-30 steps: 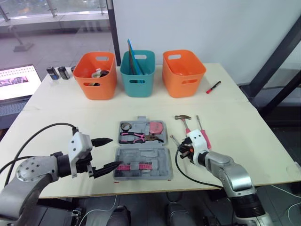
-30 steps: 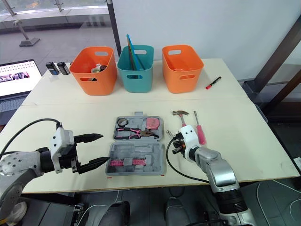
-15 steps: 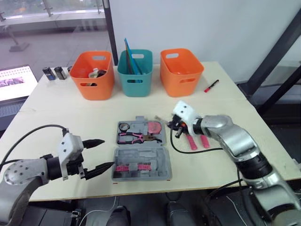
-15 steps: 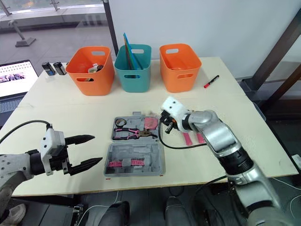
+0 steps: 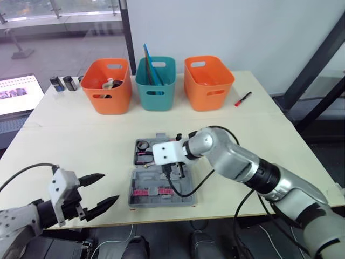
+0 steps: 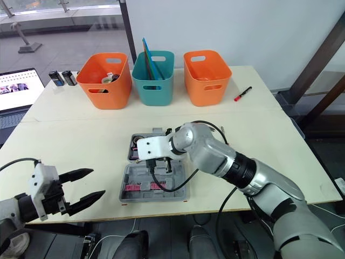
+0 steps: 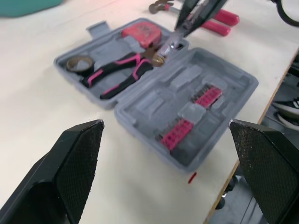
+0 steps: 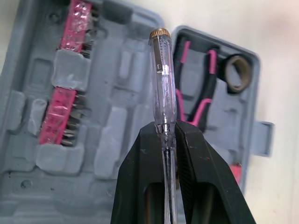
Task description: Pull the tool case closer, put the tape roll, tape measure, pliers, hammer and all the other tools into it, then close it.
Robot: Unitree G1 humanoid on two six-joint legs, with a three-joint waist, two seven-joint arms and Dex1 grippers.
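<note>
- This looks like a robotics lab or test room in an office-type building
- A pale surface (image 5: 81,145) stands before a plain white wall (image 5: 232,27), with dark steel beams (image 5: 318,70) slanting past on the right
- An orange bin (image 5: 107,85), a teal bin (image 5: 155,83) and a second orange bin (image 5: 208,82) stand in a tidy row at the far side
- A grey tool case (image 5: 148,178) lies open in the middle
- An open laptop (image 5: 16,94) sits off the left edge, below a large window (image 5: 81,32) with a railing (image 5: 56,12) outside

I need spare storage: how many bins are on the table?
3, in a row: left orange bin, teal bin in the middle, right orange bin. None seem hidden.
</note>
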